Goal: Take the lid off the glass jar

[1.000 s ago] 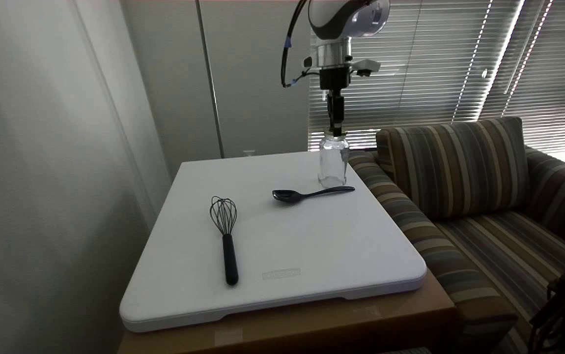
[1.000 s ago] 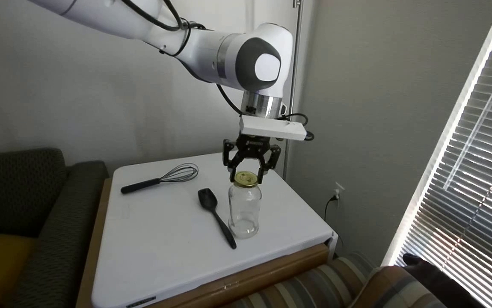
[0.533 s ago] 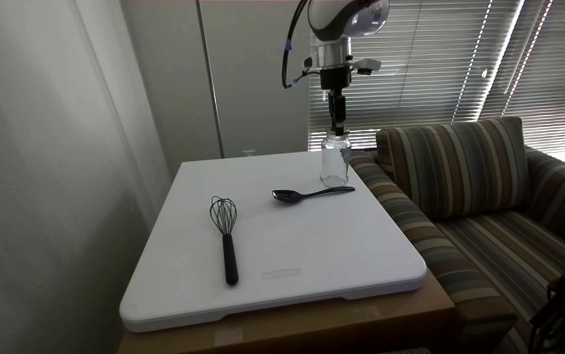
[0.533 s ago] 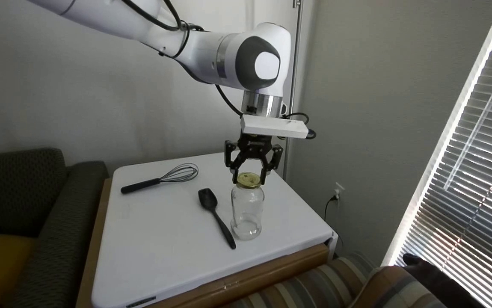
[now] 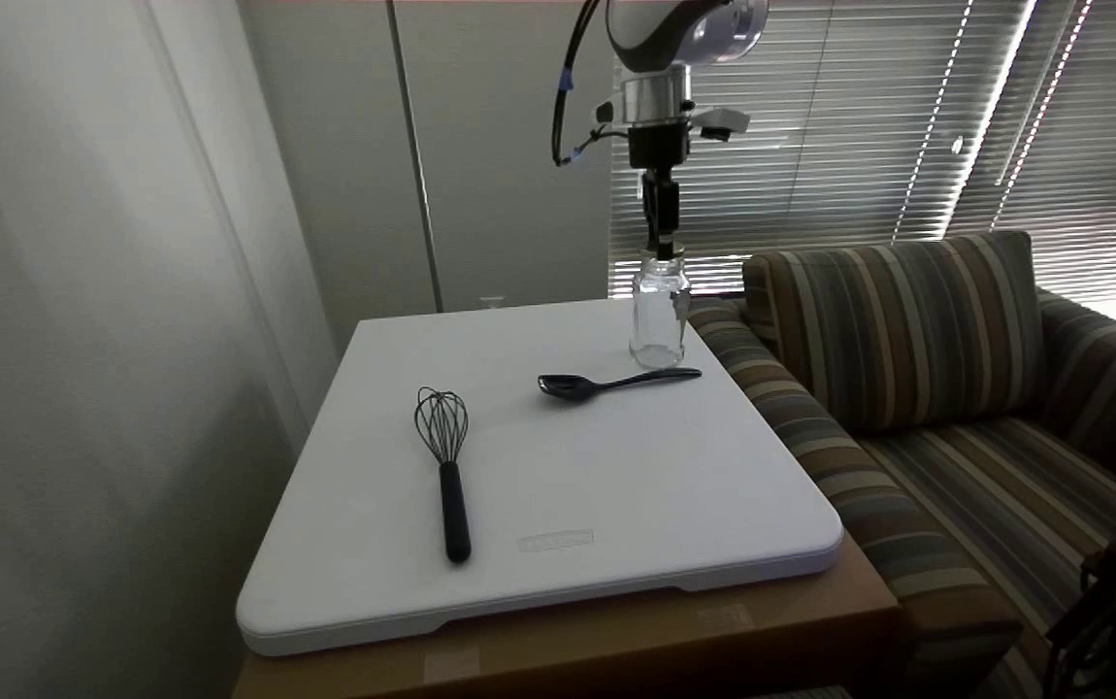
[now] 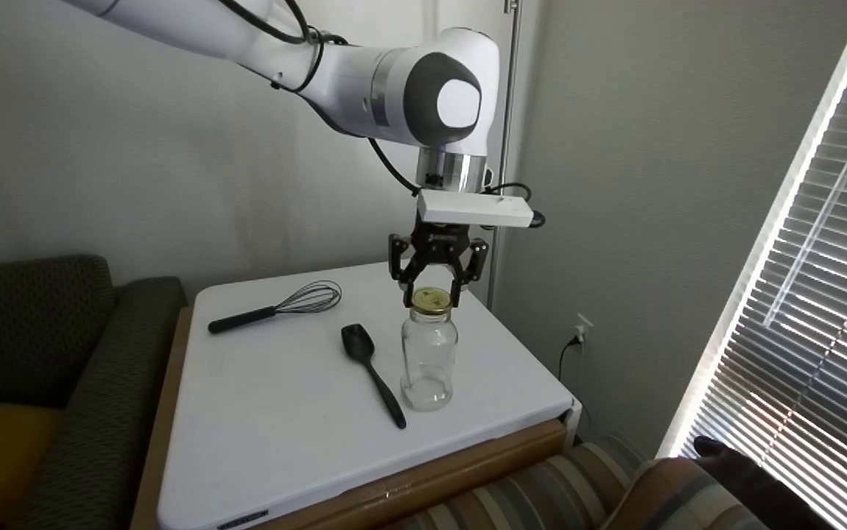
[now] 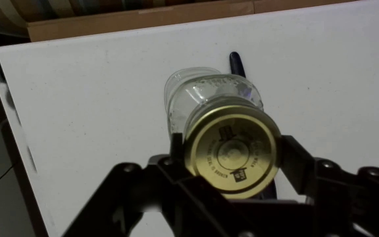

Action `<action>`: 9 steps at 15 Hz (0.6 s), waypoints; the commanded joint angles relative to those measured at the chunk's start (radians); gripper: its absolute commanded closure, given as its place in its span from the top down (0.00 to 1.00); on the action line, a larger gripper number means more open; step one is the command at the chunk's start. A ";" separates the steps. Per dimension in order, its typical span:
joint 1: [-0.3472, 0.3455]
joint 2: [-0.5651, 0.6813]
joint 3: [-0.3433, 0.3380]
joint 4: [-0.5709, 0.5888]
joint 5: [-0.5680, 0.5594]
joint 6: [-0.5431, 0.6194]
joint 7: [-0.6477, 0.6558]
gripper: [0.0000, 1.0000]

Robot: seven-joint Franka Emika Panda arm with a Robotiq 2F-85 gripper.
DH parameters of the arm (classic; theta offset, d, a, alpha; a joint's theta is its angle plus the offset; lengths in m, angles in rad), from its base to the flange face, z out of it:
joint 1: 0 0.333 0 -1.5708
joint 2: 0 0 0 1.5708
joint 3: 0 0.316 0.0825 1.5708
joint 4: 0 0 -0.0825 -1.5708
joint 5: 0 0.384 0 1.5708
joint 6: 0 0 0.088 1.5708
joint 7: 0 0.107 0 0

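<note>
The glass jar (image 6: 429, 361) is clear and stands upright on the white table; it shows in both exterior views (image 5: 658, 316) and in the wrist view (image 7: 189, 105). The gold lid (image 6: 432, 297) is at the jar's mouth. My gripper (image 6: 431, 303) reaches down from above, its two black fingers pressed on opposite sides of the lid. In the wrist view the lid (image 7: 235, 154) fills the space between the fingers. Jar neck shows just under the lid; whether there is a gap, I cannot tell. In an exterior view a finger of the gripper (image 5: 665, 254) mostly hides the lid.
A black spoon (image 6: 373, 368) lies close beside the jar's base. A black whisk (image 5: 448, 476) lies farther off on the white table (image 5: 597, 485). A striped sofa (image 5: 907, 349) stands against one table side, walls near others.
The jar shifted slightly with my gripper, which stays shut on the lid. In the last half second gripper and lid rose a little, while the jar's base hardly moved. Spoon and whisk are unchanged.
</note>
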 commanded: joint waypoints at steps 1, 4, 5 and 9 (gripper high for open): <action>-0.020 -0.015 0.024 0.015 0.019 -0.040 -0.069 0.47; -0.013 -0.038 0.022 0.007 0.017 -0.030 -0.056 0.47; -0.003 -0.049 0.017 -0.003 0.011 -0.016 -0.033 0.47; 0.029 -0.096 0.033 -0.045 0.026 -0.009 0.034 0.47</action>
